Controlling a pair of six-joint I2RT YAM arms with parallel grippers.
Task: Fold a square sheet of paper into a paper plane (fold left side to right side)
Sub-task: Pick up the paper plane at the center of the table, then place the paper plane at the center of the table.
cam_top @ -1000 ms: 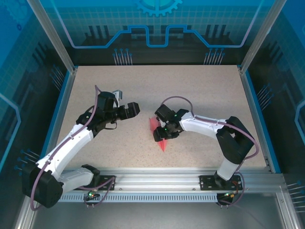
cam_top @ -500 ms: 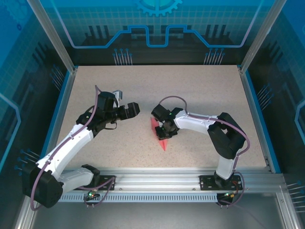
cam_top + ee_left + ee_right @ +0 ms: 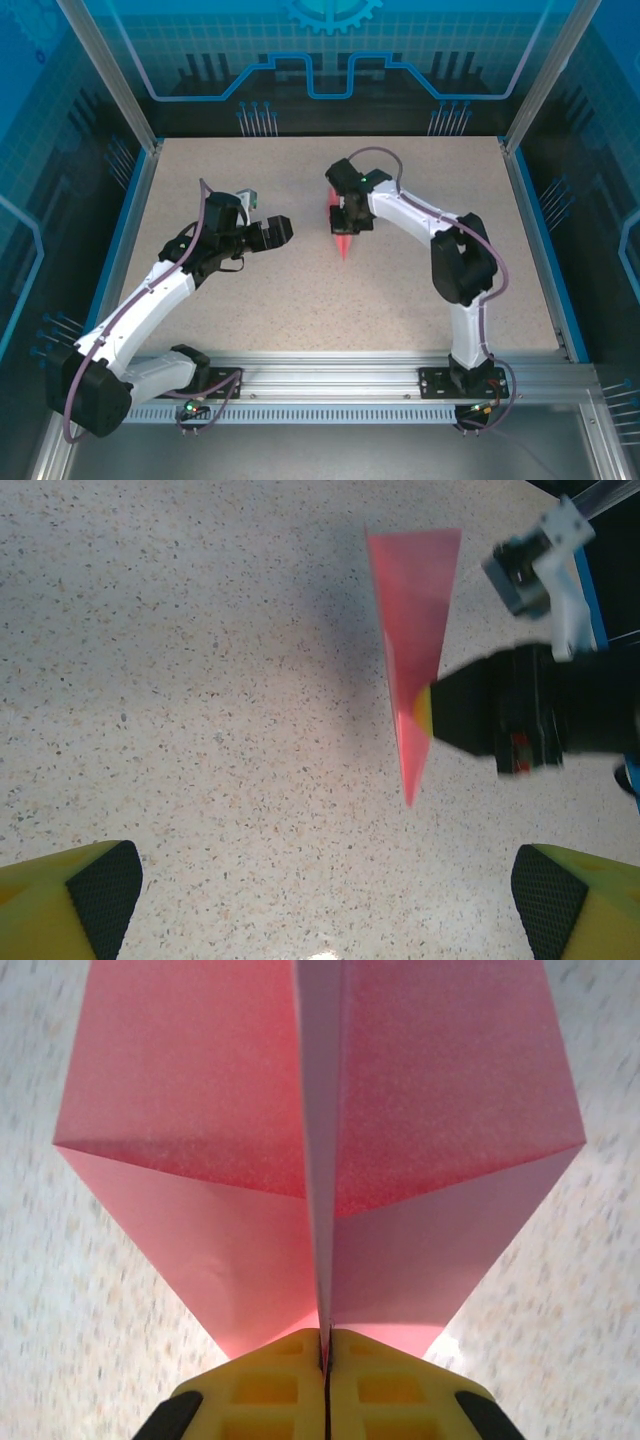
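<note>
The right gripper (image 3: 325, 1348) pinches the paper plane (image 3: 320, 1140) by its centre keel, likely the stiffest hold on something so light and crushable, while the left gripper (image 3: 325, 888), beside the plane, gapes wide.

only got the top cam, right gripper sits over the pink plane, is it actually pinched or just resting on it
Observer: Pinched. The right wrist view shows the right gripper closed tight on the centre fold of the paper plane.
Operator: wings squashed together or spread
Observer: Spread, with one flap out to each side of the crease.
Operator: left gripper holding anything
Observer: No. In the left wrist view the left gripper is wide open, with bare table between its fingers.
</note>
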